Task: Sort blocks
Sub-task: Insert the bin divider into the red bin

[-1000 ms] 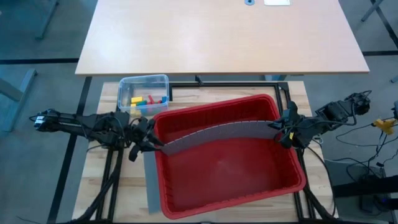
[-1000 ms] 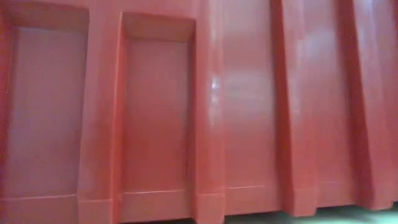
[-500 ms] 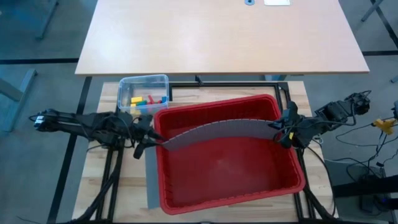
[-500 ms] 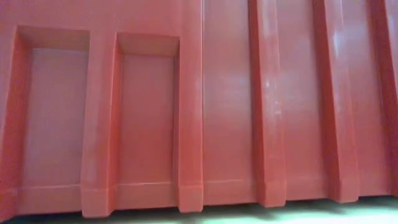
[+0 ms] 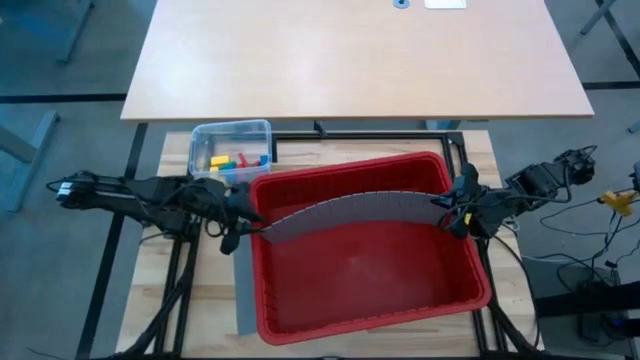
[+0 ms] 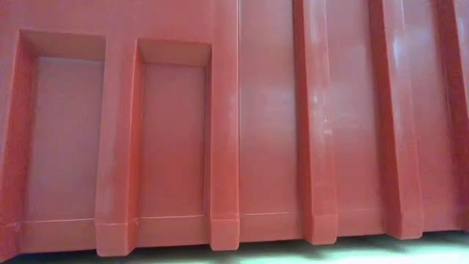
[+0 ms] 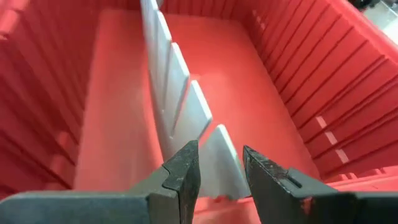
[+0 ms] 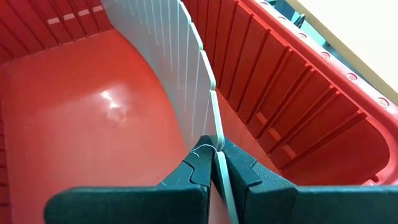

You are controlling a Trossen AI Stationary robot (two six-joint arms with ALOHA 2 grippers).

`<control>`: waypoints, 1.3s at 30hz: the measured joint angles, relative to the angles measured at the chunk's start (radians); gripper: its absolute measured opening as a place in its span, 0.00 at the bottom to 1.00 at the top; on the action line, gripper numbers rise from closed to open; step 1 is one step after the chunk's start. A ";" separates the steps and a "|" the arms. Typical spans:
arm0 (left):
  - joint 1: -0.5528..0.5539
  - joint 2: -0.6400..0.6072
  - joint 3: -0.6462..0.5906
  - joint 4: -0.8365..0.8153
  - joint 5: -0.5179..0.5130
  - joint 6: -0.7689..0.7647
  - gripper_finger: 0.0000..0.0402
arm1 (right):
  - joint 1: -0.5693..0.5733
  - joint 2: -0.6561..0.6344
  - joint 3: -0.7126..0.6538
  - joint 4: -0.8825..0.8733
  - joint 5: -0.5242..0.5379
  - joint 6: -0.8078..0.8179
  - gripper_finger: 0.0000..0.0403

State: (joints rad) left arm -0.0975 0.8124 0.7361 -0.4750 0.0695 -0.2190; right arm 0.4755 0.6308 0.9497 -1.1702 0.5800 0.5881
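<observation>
The blocks (image 5: pixel 232 160), red, yellow, green and blue, lie in a small clear tub (image 5: pixel 230 130) at the far left of the table. A long grey slotted divider panel (image 5: pixel 350 208) spans the red bin (image 5: pixel 340 170), bowed toward the far wall. My left gripper (image 5: pixel 245 215) is part open around the panel's left end at the bin's left wall. My right gripper (image 5: pixel 452 212) is shut on the panel's right end at the right wall. The low view shows only the bin's ribbed outer wall (image 6: pixel 264 132). My left gripper (image 7: pixel 221 152) has the panel's left end tab (image 7: pixel 219 140) between its two fingers, coming over the bin's left wall and slanting down. The panel stands on edge, leaning, and runs away from the fingers along the bin. My right gripper (image 8: pixel 216 152) pinches the thin right end of the panel (image 8: pixel 214 134) between its two fingers, coming over the bin's right wall and slanting down. The panel stands on edge and curves away toward the far wall (image 8: pixel 280 93).
A second grey panel (image 5: pixel 243 295) lies flat on the table, partly under the bin's left side. A light wooden table (image 5: pixel 350 60) stands beyond the work table. The bin's floor (image 5: pixel 370 270) on the near side of the divider is bare.
My left gripper has gone toward the bin and a little toward the far edge and tipped more level, carrying the panel's left end with it. The right end has stayed in my right gripper. In the low view the bin's wall has shifted sideways.
</observation>
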 joint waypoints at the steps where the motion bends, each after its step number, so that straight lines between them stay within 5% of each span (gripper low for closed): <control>1: 0.000 0.013 0.000 0.012 0.001 0.000 0.26 | 0.000 0.000 0.000 0.000 0.000 0.001 0.00; 9: 0.000 0.095 0.043 -0.023 0.019 -0.001 0.24 | 0.000 0.000 0.000 0.000 0.000 0.005 0.00; 16: 0.000 0.155 0.142 -0.175 0.029 0.052 0.02 | 0.000 0.000 0.000 0.000 0.002 -0.002 0.00; 39: -0.001 0.222 0.288 -0.180 0.056 0.080 0.00 | 0.000 0.000 -0.002 -0.003 0.007 -0.004 0.00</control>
State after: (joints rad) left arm -0.0986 1.0344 1.0243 -0.6552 0.1253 -0.1394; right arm 0.4751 0.6304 0.9478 -1.1736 0.5869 0.5842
